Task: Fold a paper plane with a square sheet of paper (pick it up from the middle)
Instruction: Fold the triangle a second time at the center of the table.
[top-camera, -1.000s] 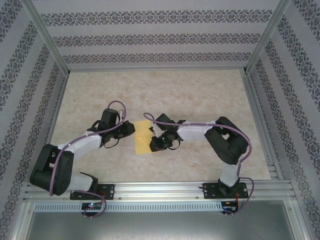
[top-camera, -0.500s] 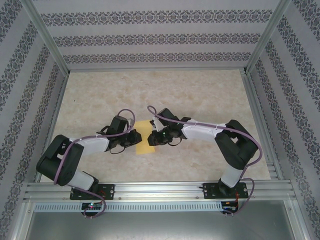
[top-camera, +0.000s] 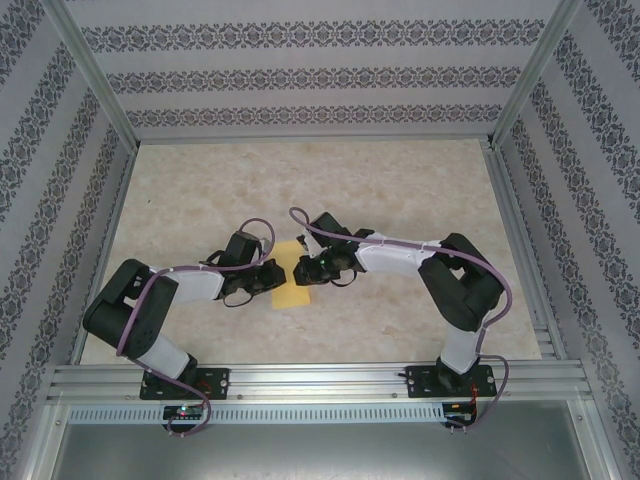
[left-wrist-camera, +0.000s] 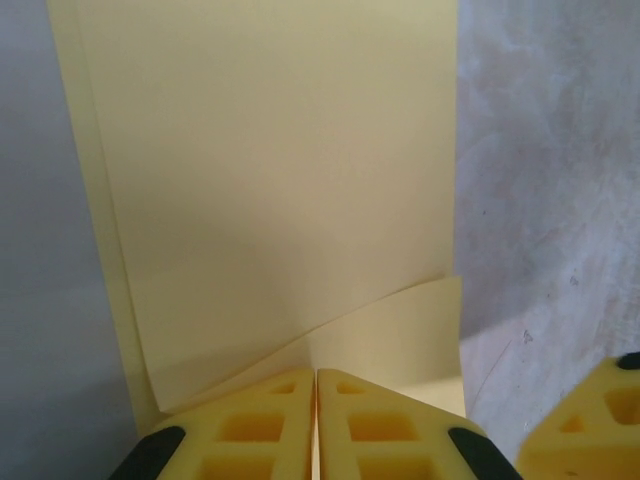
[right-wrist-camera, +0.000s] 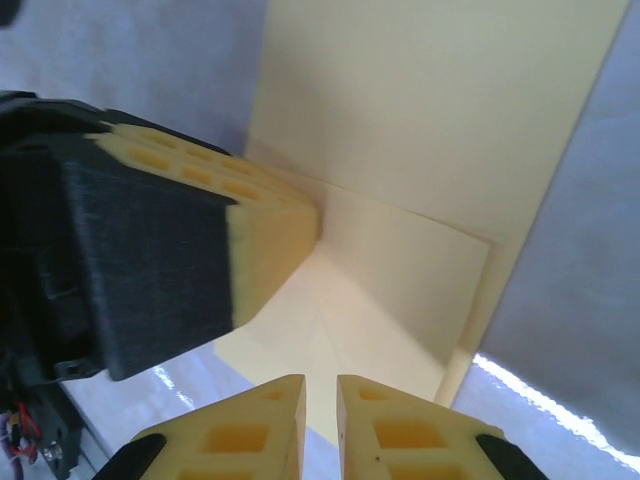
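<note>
The left claw (top-camera: 270, 279) is closed, its yellow fingers pressed flat together. Their tips are over the left-middle part of the paper (top-camera: 291, 293), where the top layer curls up to them. Whether a layer is nipped between them I cannot tell. Just to its right the paper lies flat on the table (top-camera: 400, 190), about midway between the left and right edges and closer to the near edge than the far one. Right of the paper, the right claw (top-camera: 303, 270) hangs low over it, narrow, with only a thin slit between its fingers and nothing visible in that slit.

I judge the task to be at an early stage. The paper shows as an upright oblong rather than a square. The wrist views show one layer lying over another and a smaller flap at one corner, so some folding is done. There is no pointed nose and no long dart shape, so most of the creasing is left.

Count: two claws, one sheet of paper.
</note>
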